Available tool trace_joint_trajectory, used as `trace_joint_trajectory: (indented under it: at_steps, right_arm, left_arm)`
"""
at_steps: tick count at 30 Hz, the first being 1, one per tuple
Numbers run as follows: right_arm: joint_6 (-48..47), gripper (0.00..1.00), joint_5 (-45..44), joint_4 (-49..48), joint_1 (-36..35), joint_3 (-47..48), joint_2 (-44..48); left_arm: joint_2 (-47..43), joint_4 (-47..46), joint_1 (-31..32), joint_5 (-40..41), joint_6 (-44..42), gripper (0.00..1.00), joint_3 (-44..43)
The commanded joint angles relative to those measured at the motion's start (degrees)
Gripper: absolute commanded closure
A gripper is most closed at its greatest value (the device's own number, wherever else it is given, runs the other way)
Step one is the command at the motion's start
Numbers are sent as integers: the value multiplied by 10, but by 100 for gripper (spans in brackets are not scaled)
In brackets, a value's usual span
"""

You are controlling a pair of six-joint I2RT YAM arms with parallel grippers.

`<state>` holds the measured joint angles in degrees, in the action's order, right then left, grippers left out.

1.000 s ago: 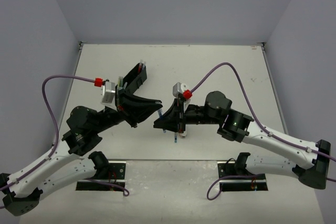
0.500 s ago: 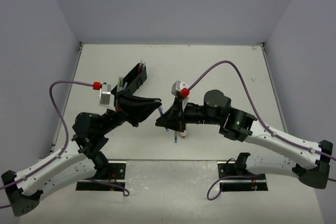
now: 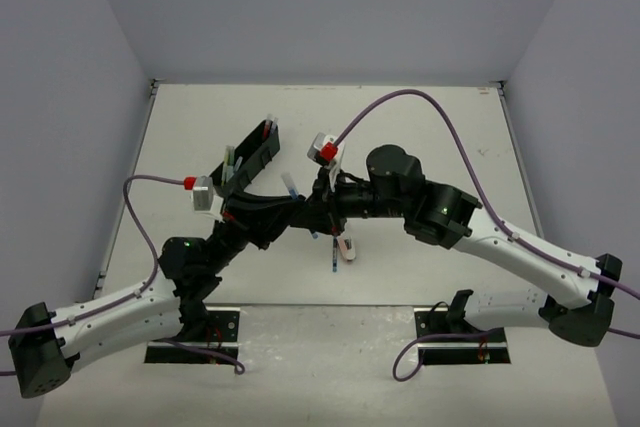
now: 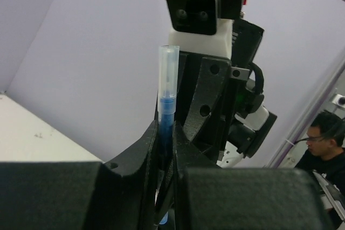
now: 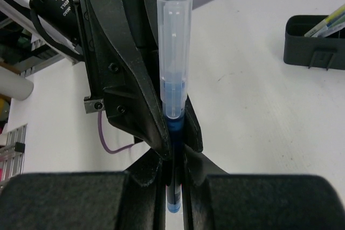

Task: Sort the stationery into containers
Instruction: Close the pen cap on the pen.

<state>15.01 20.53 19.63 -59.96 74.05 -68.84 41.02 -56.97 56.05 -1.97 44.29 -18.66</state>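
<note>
Left gripper (image 4: 167,161) and right gripper (image 5: 174,172), both clenched on one blue pen (image 3: 289,186), nose to nose over mid-table. Pen above the table (image 3: 440,137), translucent cap tilted toward 11 o'clock in the top view, blue barrel pinched low between both pairs of fingers. Upright in each wrist view, cap at 12 o'clock, opposing gripper just behind. At 5 o'clock from the grip, flat on the table: dark pen (image 3: 332,259) touching or just beside pinkish-white block (image 3: 346,248); cannot tell which. At 11 o'clock, near: black organiser tray (image 3: 262,152), several pens poking out. In the right wrist view, tray at 2 o'clock, well apart. Arms in from 8 and 3 o'clock.
</note>
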Motion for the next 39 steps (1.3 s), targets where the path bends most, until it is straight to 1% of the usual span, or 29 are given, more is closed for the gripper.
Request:
trace_joint_trajectory:
  at_steps: [1,3,5,6,7,8,9,10,11,14,17,20,22,24,26,29,31,33,34,35,36,37,39]
  right_arm:
    - [-16,100,-41,-253,22,-55,62]
    - [-20,100,-33,-264,22,-108,83]
    - [-21,100,-16,-269,23,-155,104]
    - [-20,100,-6,-271,23,-172,109]
    - [-20,100,7,-269,23,-181,113]
    - [-19,100,22,-266,22,-190,118]
    - [-19,100,35,-262,22,-197,122]
    - [-17,100,46,-258,22,-203,125]
    - [-17,100,53,-256,22,-211,130]
    - [-21,100,94,-248,22,-227,141]
    - [-21,100,123,-243,22,-241,149]
    - [-25,100,157,-228,23,-239,149]
    - [-26,100,180,-222,22,-235,150]
    - [-26,100,183,-221,22,-234,153]
    - [-25,100,185,-220,22,-234,158]
    - [-24,100,175,-220,23,-234,163]
    - [-24,100,172,-219,23,-233,162]
    - [-23,100,166,-218,23,-232,160]
    - [-23,100,165,-219,22,-232,160]
    - [-24,100,164,-220,23,-233,160]
    - [-24,100,162,-221,22,-233,161]
    - [-24,100,161,-221,23,-234,160]
    - [-25,100,160,-221,23,-235,158]
  left_arm:
    - [-53,351,29,-25,-52,100,-21]
    - [-81,415,29,16,-81,100,-84]
    - [-90,462,29,17,-112,100,-124]
    - [-91,480,29,17,-125,98,-143]
    - [-89,491,29,13,-135,89,-161]
    - [-86,502,30,6,-146,77,-181]
    - [-83,510,30,-5,-157,67,-201]
    - [-82,512,29,-21,-165,62,-221]
    - [-81,516,29,-29,-175,54,-235]
    - [-81,523,30,-18,-191,42,-261]
    - [-72,510,29,-31,-203,43,-280]
    - [-46,492,29,-74,-205,43,-297]
    - [-27,490,30,-88,-205,46,-310]
    - [-13,490,29,-94,-207,48,-318]
    - [3,481,29,-117,-209,52,-320]
    - [16,464,29,-185,-202,53,-312]
    - [18,443,29,-205,-197,53,-306]
    - [20,417,29,-251,-189,56,-288]
    - [20,411,29,-262,-188,61,-280]
    - [19,409,29,-260,-187,71,-277]
    - [17,410,29,-255,-186,85,-274]
    - [16,410,29,-249,-187,90,-272]
    - [14,412,29,-242,-187,89,-272]
